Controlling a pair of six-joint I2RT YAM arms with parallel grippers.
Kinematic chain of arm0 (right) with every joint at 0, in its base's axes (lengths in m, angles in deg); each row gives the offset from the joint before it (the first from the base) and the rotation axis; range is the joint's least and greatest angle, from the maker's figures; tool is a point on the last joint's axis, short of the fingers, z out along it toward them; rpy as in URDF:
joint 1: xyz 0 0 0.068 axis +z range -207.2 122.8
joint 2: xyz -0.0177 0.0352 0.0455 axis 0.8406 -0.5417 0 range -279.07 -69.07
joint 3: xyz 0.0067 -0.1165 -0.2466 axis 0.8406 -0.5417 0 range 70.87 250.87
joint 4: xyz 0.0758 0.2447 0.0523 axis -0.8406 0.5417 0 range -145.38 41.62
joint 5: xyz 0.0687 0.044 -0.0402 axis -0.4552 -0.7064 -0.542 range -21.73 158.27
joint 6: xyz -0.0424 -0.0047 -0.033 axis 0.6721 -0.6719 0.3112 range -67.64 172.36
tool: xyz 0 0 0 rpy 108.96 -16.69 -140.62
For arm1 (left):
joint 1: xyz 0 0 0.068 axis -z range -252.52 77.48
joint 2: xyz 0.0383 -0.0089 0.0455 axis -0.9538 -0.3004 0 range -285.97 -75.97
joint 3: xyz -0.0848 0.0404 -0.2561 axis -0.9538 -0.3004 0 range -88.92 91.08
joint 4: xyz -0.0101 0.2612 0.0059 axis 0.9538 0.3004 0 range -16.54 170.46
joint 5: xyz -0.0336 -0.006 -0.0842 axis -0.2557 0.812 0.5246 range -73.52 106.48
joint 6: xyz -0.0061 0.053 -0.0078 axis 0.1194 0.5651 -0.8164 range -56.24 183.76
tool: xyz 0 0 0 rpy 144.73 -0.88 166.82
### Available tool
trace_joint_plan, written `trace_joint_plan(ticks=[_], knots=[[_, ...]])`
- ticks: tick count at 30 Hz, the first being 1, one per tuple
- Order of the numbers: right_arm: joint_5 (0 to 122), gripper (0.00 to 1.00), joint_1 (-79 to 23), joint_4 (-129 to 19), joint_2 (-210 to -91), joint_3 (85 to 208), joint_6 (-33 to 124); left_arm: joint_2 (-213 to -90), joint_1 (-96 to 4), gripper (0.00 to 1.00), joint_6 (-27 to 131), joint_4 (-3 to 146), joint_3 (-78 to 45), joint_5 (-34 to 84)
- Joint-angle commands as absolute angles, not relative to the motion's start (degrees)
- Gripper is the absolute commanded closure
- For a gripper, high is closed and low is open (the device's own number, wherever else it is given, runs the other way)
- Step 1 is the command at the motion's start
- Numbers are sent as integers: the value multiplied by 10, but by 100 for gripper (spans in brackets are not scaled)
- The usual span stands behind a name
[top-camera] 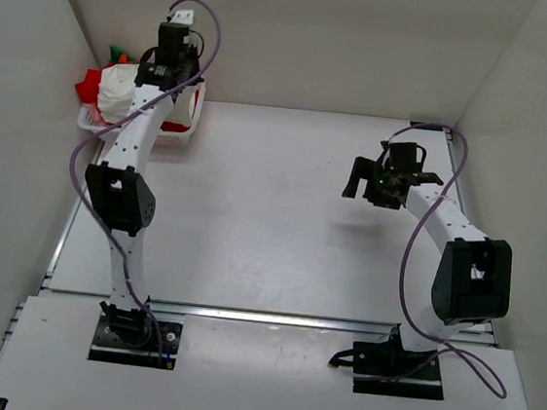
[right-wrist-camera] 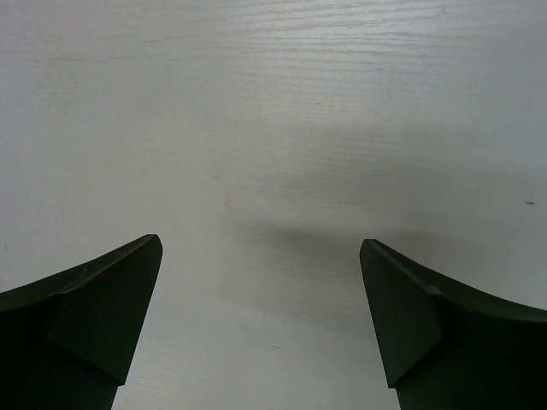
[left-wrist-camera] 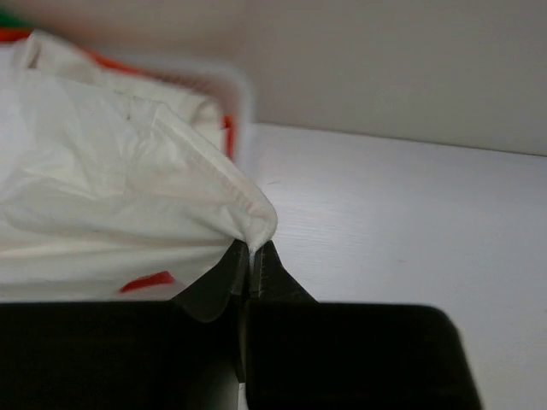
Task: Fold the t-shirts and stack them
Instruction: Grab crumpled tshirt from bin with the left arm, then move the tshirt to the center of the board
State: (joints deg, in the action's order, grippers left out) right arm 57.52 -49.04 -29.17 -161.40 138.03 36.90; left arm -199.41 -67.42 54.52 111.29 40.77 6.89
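Left gripper [left-wrist-camera: 249, 260] is pinching the white t-shirt [left-wrist-camera: 111, 171] by its hem only, risking slipping or tipping the basket [left-wrist-camera: 242, 98]; right gripper [right-wrist-camera: 261, 316] is hanging wide.

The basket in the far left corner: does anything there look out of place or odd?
Nothing damaged or spilled. The shirts are only heaped loosely in the basket, and the left gripper pinches the hem of the white shirt.

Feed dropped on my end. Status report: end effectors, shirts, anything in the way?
Left end effector shut on white t-shirt edge, at the basket. Right end effector open, above the table. Nothing seen in the way.
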Motion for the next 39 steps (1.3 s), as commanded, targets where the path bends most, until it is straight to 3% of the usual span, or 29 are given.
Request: trace_joint_plan(ticks=[1,4,7,10,13,19,26,34,39], knots=[[580,1,-491,-293,-1571,1374,369,-1817,-578,100,572,1077,457,162],[582,11,-483,-297,-1536,1342,363,-1740,-494,100,546,1071,448,218],[592,23,-485,-311,-1490,1308,352,-1668,-522,100,422,967,363,350],[593,36,-501,-313,-1448,1281,352,-1630,-538,100,380,930,332,366],[585,35,-519,-311,-1415,1264,352,-1626,-556,100,363,936,319,378],[566,35,-543,-324,-1370,1228,342,-1606,-531,100,365,893,96,334],[579,19,-532,-303,-1402,1246,343,-1699,-541,100,376,966,-23,195],[611,22,-508,-286,-1432,1233,377,-1665,-592,100,363,925,-166,180],[660,33,-476,-232,-1457,1234,362,-1641,-592,100,373,953,-183,140]])
